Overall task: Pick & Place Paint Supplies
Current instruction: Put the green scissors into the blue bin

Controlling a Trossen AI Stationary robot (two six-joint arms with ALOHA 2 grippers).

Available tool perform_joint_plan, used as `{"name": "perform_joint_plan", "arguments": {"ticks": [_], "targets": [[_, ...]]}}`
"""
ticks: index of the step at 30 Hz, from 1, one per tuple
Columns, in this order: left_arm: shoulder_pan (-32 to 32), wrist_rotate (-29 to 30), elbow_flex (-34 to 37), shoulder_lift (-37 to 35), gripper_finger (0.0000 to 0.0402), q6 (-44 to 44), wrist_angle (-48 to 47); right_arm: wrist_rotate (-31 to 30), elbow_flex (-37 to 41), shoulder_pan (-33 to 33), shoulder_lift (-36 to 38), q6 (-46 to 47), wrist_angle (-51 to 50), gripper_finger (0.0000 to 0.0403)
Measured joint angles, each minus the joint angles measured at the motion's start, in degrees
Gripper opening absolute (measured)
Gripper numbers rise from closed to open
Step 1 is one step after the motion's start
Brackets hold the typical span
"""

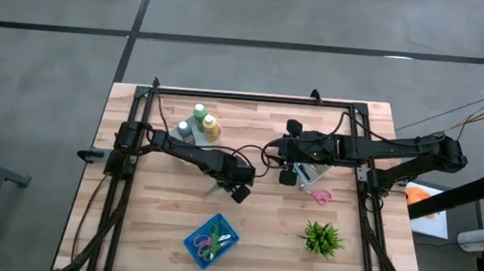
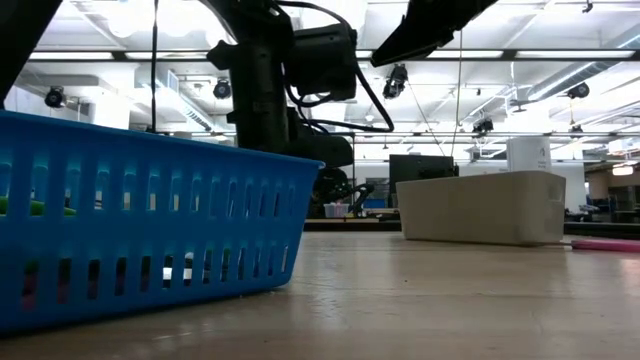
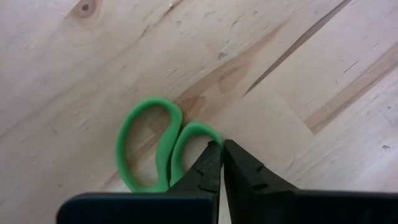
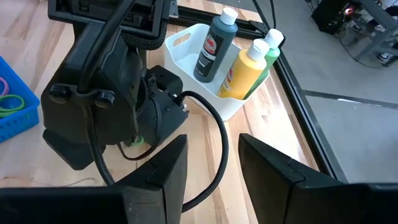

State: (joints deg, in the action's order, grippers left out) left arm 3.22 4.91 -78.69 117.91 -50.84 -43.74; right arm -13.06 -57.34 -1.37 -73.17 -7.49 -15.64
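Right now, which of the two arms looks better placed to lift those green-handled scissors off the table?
The left. Its gripper is shut right at the green scissors on the wooden table, so it probably already pinches them. The right gripper hangs open above, beside the left arm.

Both arms are matte black and built of blocky, angular housings. A glossy black cable loops past the left hand [image 4: 134, 134], whose casing carries two round knurled screws. The right hand [image 4: 211, 177] has two flat, slab-like dark fingers.

blue basket [image 1: 213, 241], potted plant [image 1: 322, 238], green scissors [image 3: 155, 146]
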Motion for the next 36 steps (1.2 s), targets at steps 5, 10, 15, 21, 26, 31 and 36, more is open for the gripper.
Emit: {"name": "perform_joint_plan", "arguments": {"ticks": [5,10,15,21,26,31,36], "targets": [[0.00,-0.03,0.01,-0.89,0.0007,0.01,-1.83,-0.02,0.01,0.00,-0.01,-0.01,0.02,0.0143],[0.00,-0.04,0.06,-2.08,0.0007,0.00,-3.35,-0.02,0.01,0.02,-0.01,-0.01,0.00,0.0143],[0.02,-0.24,0.03,-3.56,0.0007,-0.19,-5.35,-0.02,0.02,0.00,0.00,0.00,0.02,0.0143],[0.09,-1.49,-0.03,-7.65,0.0008,-2.14,-8.47,-0.02,0.01,0.00,-0.01,0.00,0.02,0.0143],[1.14,-2.82,-0.10,-11.82,0.0008,-5.28,-9.61,-0.02,0.02,0.02,0.00,0.00,0.02,0.0143],[4.27,-4.07,-0.12,-15.51,0.0008,-9.04,-9.72,-0.01,0.01,0.02,0.00,0.00,0.02,0.0143],[8.57,-4.70,-0.13,-17.87,0.0008,-14.58,-8.67,-0.02,0.02,0.02,-0.02,0.00,0.00,0.0143]]}}
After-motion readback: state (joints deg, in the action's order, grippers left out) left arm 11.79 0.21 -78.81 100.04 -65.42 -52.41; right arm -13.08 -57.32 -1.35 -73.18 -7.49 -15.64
